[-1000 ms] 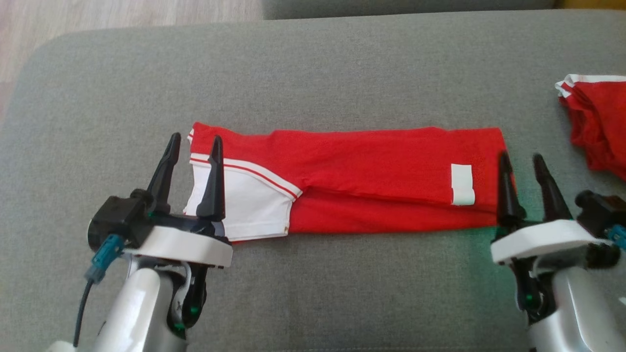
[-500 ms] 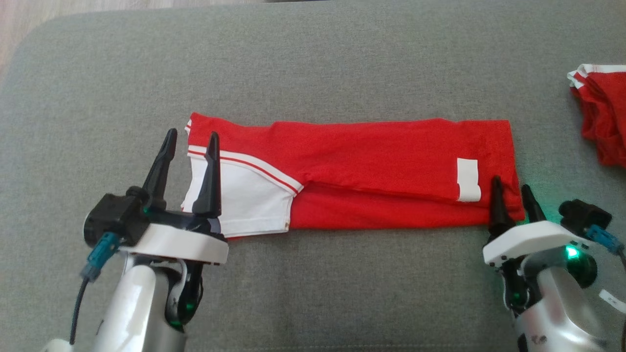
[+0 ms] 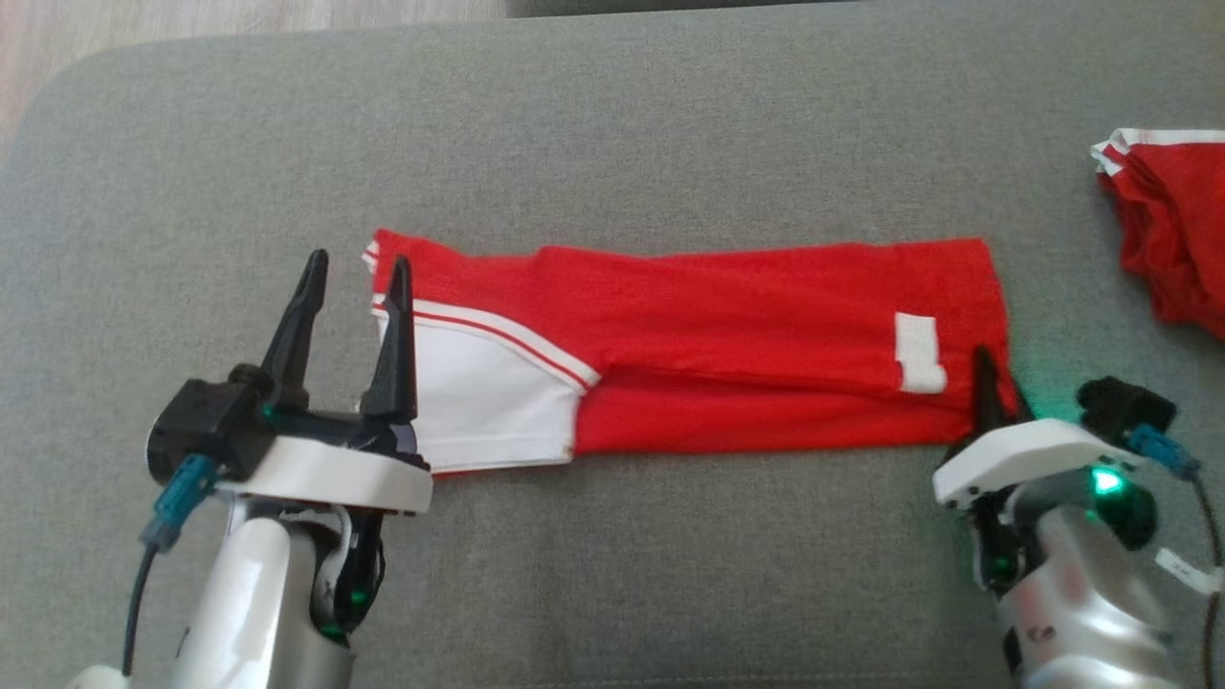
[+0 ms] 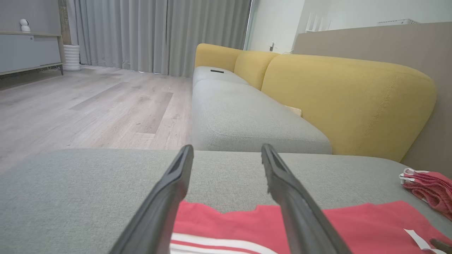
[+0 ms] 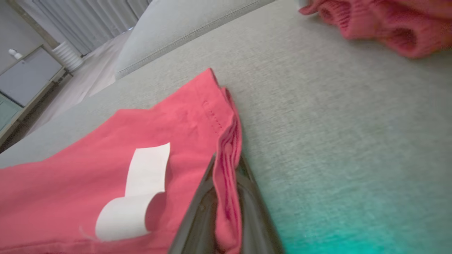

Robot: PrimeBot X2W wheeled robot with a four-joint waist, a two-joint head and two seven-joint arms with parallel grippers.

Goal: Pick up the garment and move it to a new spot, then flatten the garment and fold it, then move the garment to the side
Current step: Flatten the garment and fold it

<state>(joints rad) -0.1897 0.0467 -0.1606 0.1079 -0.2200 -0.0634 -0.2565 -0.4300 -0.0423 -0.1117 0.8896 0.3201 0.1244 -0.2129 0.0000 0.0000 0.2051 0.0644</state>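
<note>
Looking down from the head view, I log the folded red garment (image 3: pixel 727 344) mid-cushion (image 3: pixel 612 144). The left gripper (image 3: pixel 357 258) sits at its 9 o'clock end, jaws spread. Left wrist view: both fingers stand apart above the sleeve end. Right wrist view: the right gripper (image 5: pixel 227 165) pinches the garment's 3 o'clock hem, with another red cloth (image 5: pixel 381 24) at 1 o'clock.

- A grey cushion (image 3: pixel 612 124) spans the foreground.
- A crumpled red cloth (image 3: pixel 1172 230) lies near its right edge.
- Grey curtains (image 4: pixel 141 35) hang beyond a yellow sofa back (image 4: pixel 346 98).
</note>
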